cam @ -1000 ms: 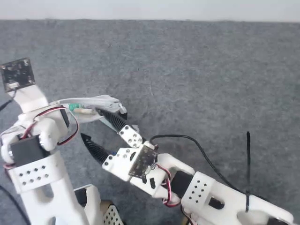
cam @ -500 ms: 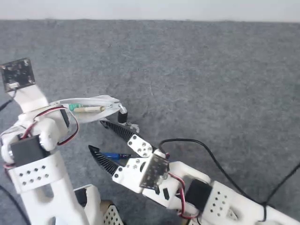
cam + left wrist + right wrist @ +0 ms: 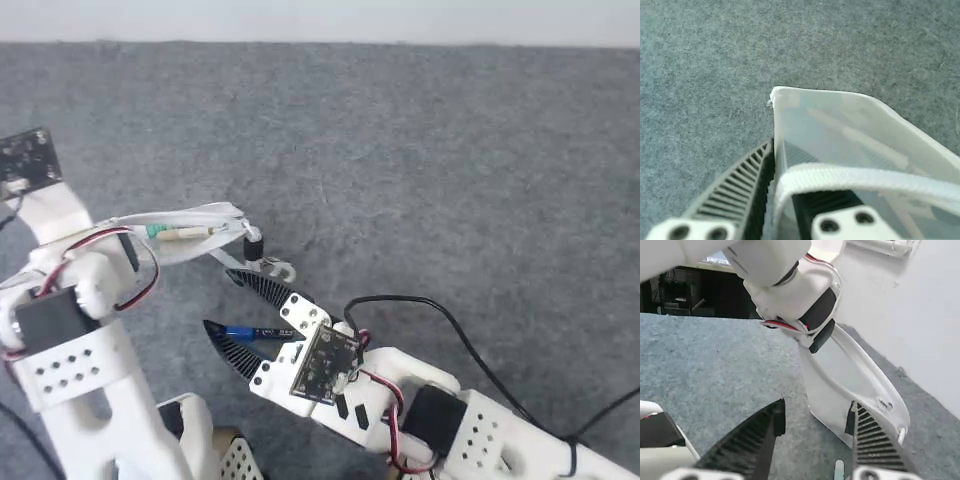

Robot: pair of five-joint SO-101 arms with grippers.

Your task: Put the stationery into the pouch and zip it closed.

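Observation:
A translucent white pouch [image 3: 195, 222] hangs above the grey table, with a green-capped pen inside it. My left gripper [image 3: 781, 152] is shut on the pouch's [image 3: 850, 135] edge. A black zipper pull [image 3: 253, 241] with a ring sits at the pouch's free end. My right gripper [image 3: 218, 298] stands open just below that end, apart from it. A blue pen [image 3: 250, 332] lies between its black fingers, close to the near one. In the right wrist view the pouch [image 3: 840, 370] hangs beyond the right gripper [image 3: 815, 412], with the pen's tip [image 3: 839, 470] by one finger.
Grey carpet [image 3: 450, 170] covers the table and stretches wide to the right and far side. The left arm's white body [image 3: 70, 340] stands at the near left. A black cable [image 3: 440, 325] loops over the right arm.
My right gripper has drawn back from the pouch's end toward the near edge, still open. The blue pen now shows between its fingers. The pouch shifted slightly.

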